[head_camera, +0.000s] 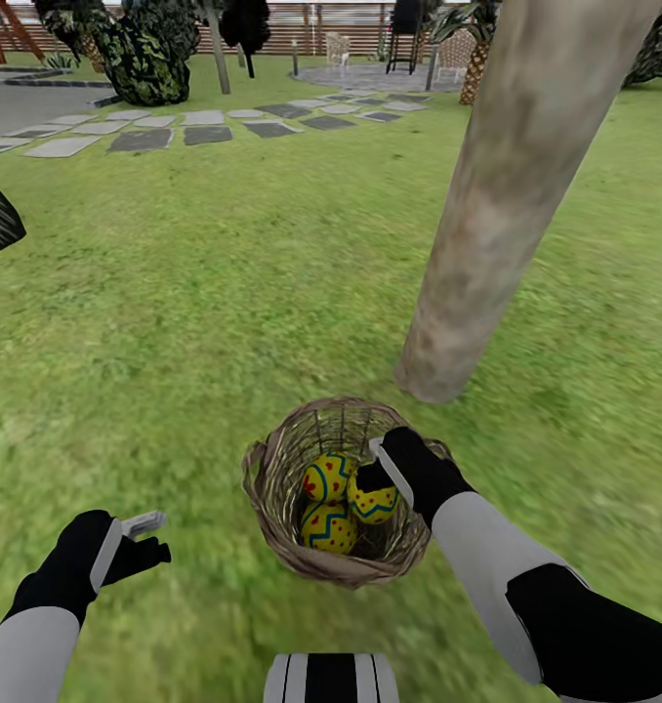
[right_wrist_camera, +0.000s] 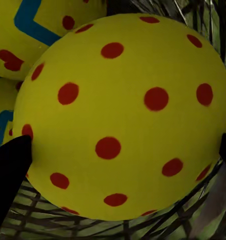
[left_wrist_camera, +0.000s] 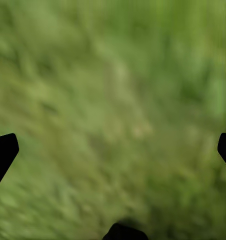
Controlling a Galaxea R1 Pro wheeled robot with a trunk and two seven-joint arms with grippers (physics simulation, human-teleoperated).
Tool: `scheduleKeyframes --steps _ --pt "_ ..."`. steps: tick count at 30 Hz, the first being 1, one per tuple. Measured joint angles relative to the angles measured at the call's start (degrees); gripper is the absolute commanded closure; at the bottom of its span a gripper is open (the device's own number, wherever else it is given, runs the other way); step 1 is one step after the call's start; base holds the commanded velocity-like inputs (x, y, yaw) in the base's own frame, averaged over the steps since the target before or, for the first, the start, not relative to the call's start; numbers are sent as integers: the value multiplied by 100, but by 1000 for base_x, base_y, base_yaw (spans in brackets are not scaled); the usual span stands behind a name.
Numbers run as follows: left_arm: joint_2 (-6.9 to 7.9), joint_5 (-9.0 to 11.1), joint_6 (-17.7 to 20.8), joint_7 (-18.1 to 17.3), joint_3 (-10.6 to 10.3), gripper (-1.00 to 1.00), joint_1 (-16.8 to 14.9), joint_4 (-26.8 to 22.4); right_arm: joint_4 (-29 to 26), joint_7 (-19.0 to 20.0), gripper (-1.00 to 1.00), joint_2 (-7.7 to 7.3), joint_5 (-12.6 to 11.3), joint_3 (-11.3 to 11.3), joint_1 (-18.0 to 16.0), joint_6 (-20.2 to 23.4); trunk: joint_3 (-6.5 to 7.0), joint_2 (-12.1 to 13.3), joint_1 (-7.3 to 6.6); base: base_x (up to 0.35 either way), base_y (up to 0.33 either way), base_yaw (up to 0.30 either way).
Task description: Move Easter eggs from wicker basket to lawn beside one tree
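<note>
Eggs, three of them, yellow with red dots and blue zigzags, lie together inside the wicker basket (head_camera: pixel 272 488), which stands on the lawn (head_camera: pixel 175 293) just in front of the thick bare tree trunk (head_camera: pixel 507 205). The right gripper (head_camera: pixel 375 469) reaches down into the basket, its black fingertips (right_wrist_camera: pixel 10 165) on either side of the right-hand egg (head_camera: pixel 375 503); whether they already press it I cannot tell. The left gripper (head_camera: pixel 141 542) hangs released over bare grass beside the basket, jaws spread wide. Beyond, a stepping-stone path (head_camera: pixel 165 132) crosses the garden toward a slatted fence (head_camera: pixel 302 24).
</note>
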Motion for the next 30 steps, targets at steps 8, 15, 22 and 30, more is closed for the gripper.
scheduleKeyframes --steps 8,15,22,30 --pt "5 -1 0 6 0 -100 0 9 -619 736 100 0 -5 5 -1 406 165 126 -78 0 0 0" --pt "6 0 1 6 0 -100 1 7 -2061 782 100 -39 -19 0 262 487 290 407 -232 0 0 0" --pt "6 0 1 6 0 -100 1 9 -2595 788 100 -41 -24 17 556 531 416 688 -385 -30 0 0" --pt "106 8 2 -2 -112 -100 1 15 -3086 1858 100 -202 -23 28 986 534 559 1008 -558 -308 0 0"
